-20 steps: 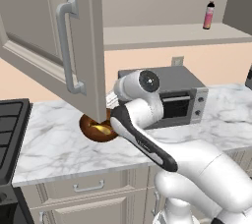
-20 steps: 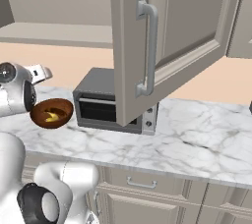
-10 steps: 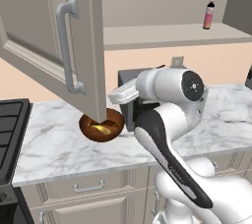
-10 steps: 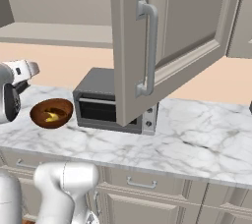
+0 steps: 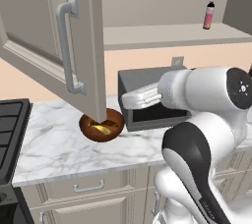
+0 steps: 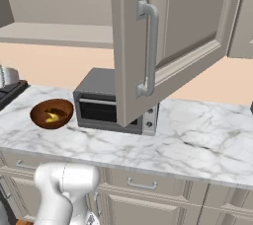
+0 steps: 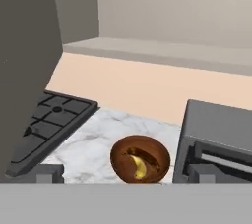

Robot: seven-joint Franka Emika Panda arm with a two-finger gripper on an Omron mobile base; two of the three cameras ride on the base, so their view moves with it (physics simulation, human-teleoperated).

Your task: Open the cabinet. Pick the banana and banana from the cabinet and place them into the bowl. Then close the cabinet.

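The cabinet stands open, its left door (image 5: 81, 46) swung out over the counter and its right door (image 6: 188, 26) swung out too. The dark reddish-brown bowl (image 7: 140, 159) sits on the marble counter between stove and oven, with a yellow banana (image 7: 140, 166) lying in it. A darker curved shape beside that banana blends into the bowl. The door's lower corner partly hides the bowl (image 5: 102, 126). My gripper (image 7: 125, 175) hangs above and to the oven side of the bowl. It is open, fingers wide apart, nothing between them. My white hand (image 5: 140, 97) points left toward the door edge.
A grey box oven (image 6: 109, 101) stands right of the bowl. A black stove (image 7: 49, 122) lies left of it. A pink bottle (image 5: 209, 15) stands on the cabinet shelf (image 5: 167, 35). Low drawers (image 6: 143, 184) run under the counter. The open door's edge hangs close to my hand.
My hand has drawn back to the right, away from the bowl, and the arm's elbow has swung right. The jaws stay open. Bowl and doors have not moved.
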